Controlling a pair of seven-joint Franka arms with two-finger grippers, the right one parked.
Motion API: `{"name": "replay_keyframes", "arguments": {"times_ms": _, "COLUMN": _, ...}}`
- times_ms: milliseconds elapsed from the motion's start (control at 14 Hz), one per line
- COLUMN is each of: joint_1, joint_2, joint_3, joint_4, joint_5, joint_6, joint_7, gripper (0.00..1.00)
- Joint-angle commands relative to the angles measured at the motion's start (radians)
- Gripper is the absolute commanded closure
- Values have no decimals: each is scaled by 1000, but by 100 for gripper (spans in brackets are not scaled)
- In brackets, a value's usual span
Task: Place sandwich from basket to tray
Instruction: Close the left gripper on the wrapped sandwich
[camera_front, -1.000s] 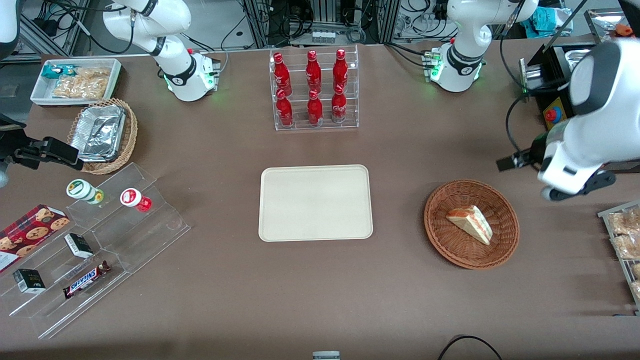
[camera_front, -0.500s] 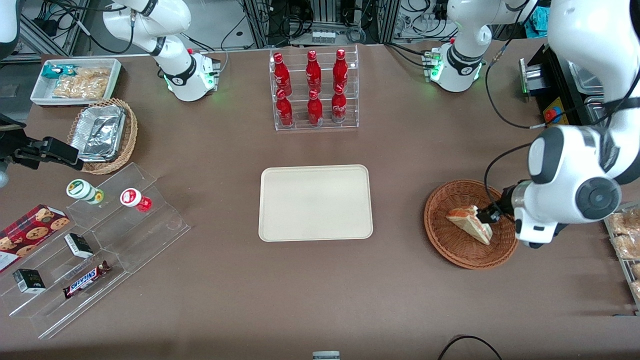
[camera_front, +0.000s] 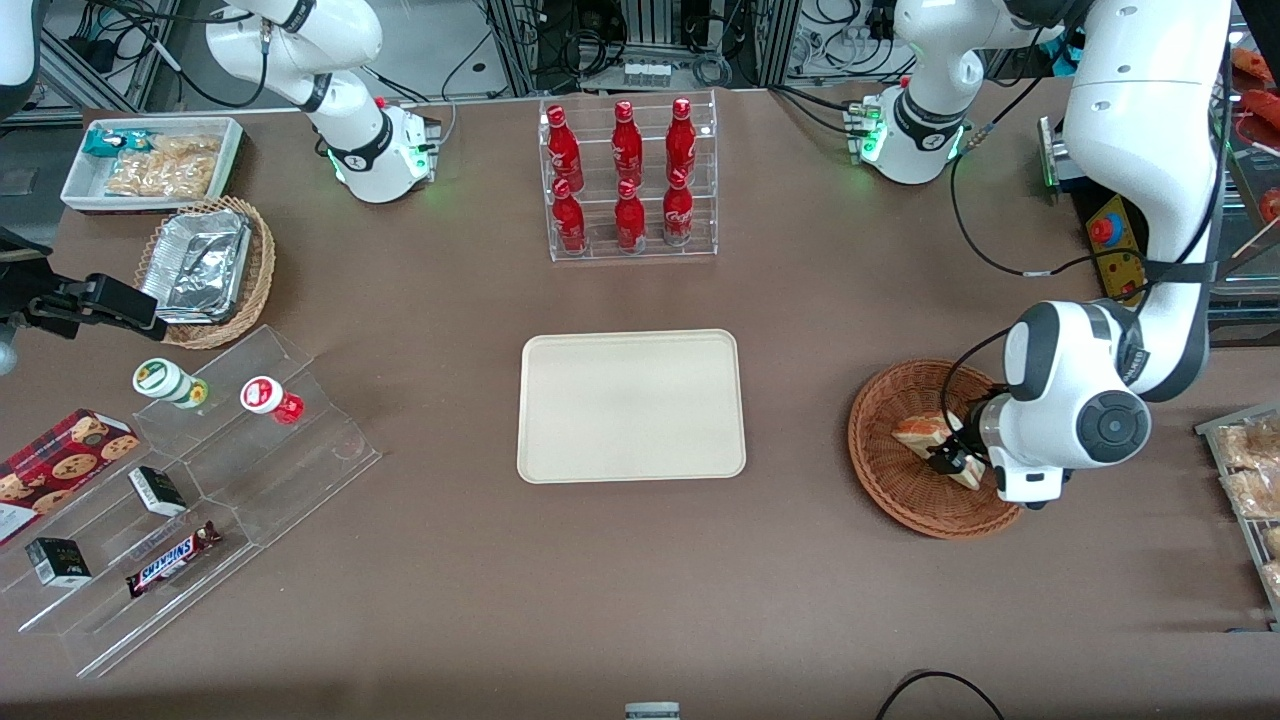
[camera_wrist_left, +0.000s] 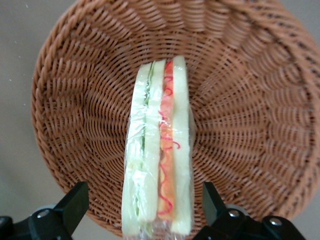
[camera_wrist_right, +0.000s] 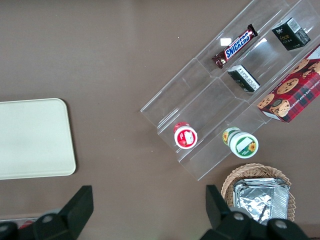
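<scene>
Front view, gripper: the gripper (camera_front: 952, 455) is above the basket (camera_front: 890, 478), at the sandwich's end nearer the camera.
Left wrist view, fingers: the two fingers (camera_wrist_left: 75, 205) stand apart, one on each flat bread face of the sandwich (camera_wrist_left: 159, 150), neither pad touching it yet. Judged as the line-up ahead of closing.
Why this approach: squeezing across the two bread faces, the short way, looks the surest hold; the clear wrap may slip if gripped along the cut edge.
Sandwich, place: it lies in the basket, partly hidden by the wrist in the front view, with both ends showing.
Sandwich, axis: in the front view its long axis runs from about 10 o'clock to 4 o'clock, tip toward 10. It stands on edge, with the green and red filling layers facing up at the wrist camera.
Tray: the tray (camera_front: 631, 406) lies toward the parked arm's end from the basket, at about 9 o'clock from it and well apart, with nothing on it.
Farther off: a rack of red bottles (camera_front: 628, 180) stands at 12 o'clock from the tray, clear of the likely carry path.
</scene>
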Motion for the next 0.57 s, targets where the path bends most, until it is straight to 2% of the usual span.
{"name": "replay_keyframes", "arguments": {"times_ms": 0, "joint_1": 7, "joint_2": -16, "joint_3": -2, "joint_4": -67, "joint_5": -2, "joint_6": 61, "joint_7": -22, "gripper": 0}}
{"name": "replay_keyframes", "arguments": {"times_ms": 71, "joint_1": 7, "joint_2": -16, "joint_3": 1, "joint_4": -83, "joint_5": 0, "joint_6": 87, "joint_7": -22, "gripper": 3}}
{"name": "replay_keyframes", "arguments": {"times_ms": 143, "joint_1": 7, "joint_2": -16, "joint_3": 3, "joint_4": -92, "joint_5": 0, "joint_6": 101, "joint_7": -22, "gripper": 21}}
{"name": "replay_keyframes", "arguments": {"times_ms": 214, "joint_1": 7, "joint_2": -16, "joint_3": 3, "joint_4": -92, "joint_5": 0, "joint_6": 101, "joint_7": -22, "gripper": 52}}
{"name": "replay_keyframes", "arguments": {"times_ms": 286, "joint_1": 7, "joint_2": -18, "joint_3": 3, "joint_4": -90, "joint_5": -2, "joint_6": 101, "joint_7": -24, "gripper": 68}}
{"name": "replay_keyframes", "arguments": {"times_ms": 500, "joint_1": 4, "joint_2": -41, "joint_3": 1, "joint_4": -49, "joint_5": -6, "joint_6": 67, "joint_7": -36, "gripper": 81}}
